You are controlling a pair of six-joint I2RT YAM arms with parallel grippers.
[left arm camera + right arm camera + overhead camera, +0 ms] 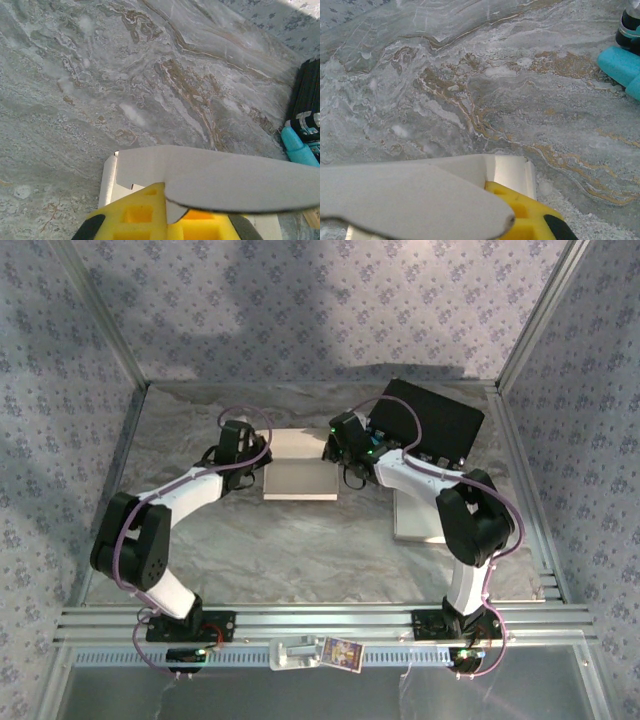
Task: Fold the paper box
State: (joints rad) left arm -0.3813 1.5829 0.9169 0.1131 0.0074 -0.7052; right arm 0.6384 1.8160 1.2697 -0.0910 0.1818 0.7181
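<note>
White box [300, 480] on the tabletop [300, 550]; left pincer [167, 220] and right pincer [342, 458] each clench a flap [225, 185] that partly hides their fingertips.

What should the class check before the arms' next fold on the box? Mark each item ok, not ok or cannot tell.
1. Left gripper shut on the box: ok.
2. Right gripper shut on the opposite side of the box: ok.
3. Box resting on the table: ok.
4. Black case apart from the box: ok.
5. Creases lined up for the fold: cannot tell.
</note>
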